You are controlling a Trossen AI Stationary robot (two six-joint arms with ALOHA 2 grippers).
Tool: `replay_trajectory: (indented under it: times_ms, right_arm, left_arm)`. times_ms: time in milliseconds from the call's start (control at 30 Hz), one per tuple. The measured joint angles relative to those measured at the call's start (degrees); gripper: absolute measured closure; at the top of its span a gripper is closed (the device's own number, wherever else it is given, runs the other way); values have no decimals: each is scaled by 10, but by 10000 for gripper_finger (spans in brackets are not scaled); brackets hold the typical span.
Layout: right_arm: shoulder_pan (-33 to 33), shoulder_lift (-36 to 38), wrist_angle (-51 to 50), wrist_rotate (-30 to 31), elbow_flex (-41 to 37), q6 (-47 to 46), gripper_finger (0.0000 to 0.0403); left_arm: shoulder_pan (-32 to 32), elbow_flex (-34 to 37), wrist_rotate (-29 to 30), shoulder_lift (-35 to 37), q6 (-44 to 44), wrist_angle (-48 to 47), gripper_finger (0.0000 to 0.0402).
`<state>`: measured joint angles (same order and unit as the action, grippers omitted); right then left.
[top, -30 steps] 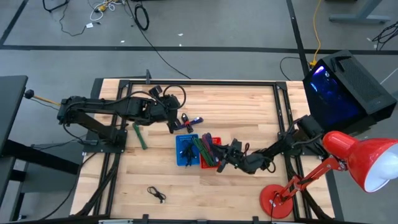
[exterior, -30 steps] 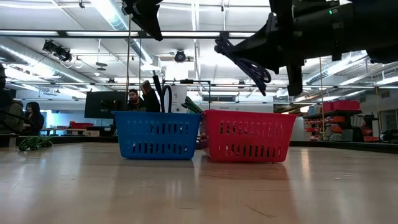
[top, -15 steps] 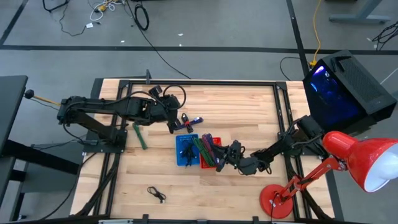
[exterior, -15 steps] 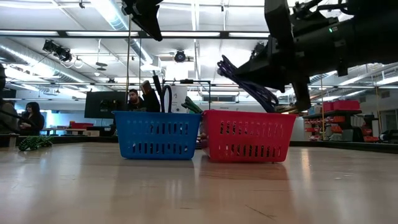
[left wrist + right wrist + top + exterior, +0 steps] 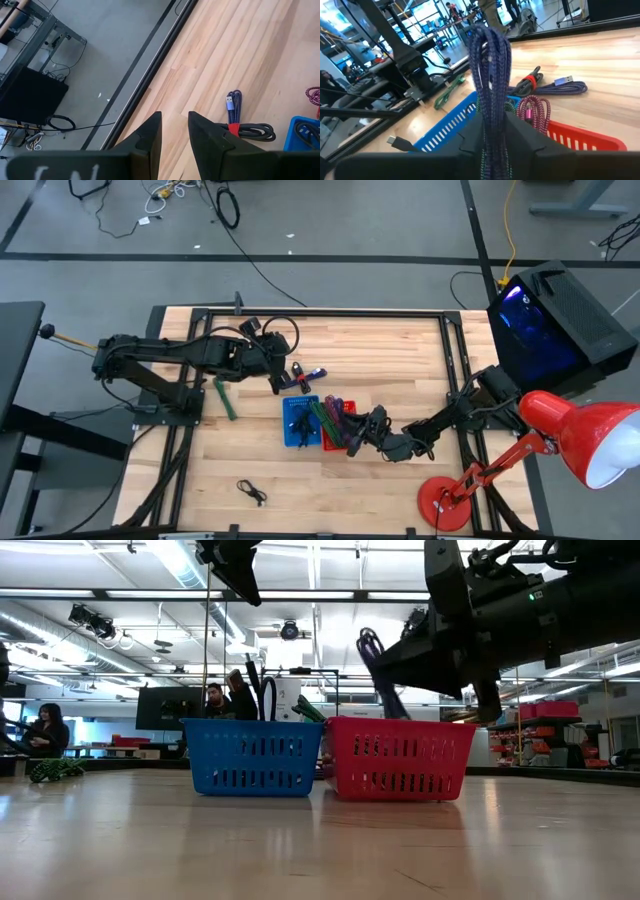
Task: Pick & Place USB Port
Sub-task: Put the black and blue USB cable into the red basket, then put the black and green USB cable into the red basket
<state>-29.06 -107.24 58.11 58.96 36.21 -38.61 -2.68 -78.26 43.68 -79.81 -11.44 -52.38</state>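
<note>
Pinched between the right gripper's (image 5: 495, 137) jaws, a coiled purple USB cable (image 5: 491, 75) stands upright directly over the red basket (image 5: 400, 757), lowered so that its lower end is already down at the rim. Beside it, toward the other arm, sits the blue basket (image 5: 252, 756). Parted and empty, the left gripper (image 5: 174, 132) hovers above bare wood, with another purple cable (image 5: 232, 107) lying ahead of its jaws.
</note>
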Motion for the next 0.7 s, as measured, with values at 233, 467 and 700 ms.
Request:
replay_trajectory:
  times_ms: [233, 467, 700]
  right_arm:
    - [5, 0, -1, -17, 0, 1, 288]
    - [14, 7, 23, 49, 0, 101, 264]
    - [32, 83, 67, 101, 0, 359, 257]
  left_arm:
    - [0, 0, 0, 0, -2, 0, 301]
    - [0, 0, 0, 0, -16, -29, 301]
    - [-11, 20, 12, 2, -184, -203, 301]
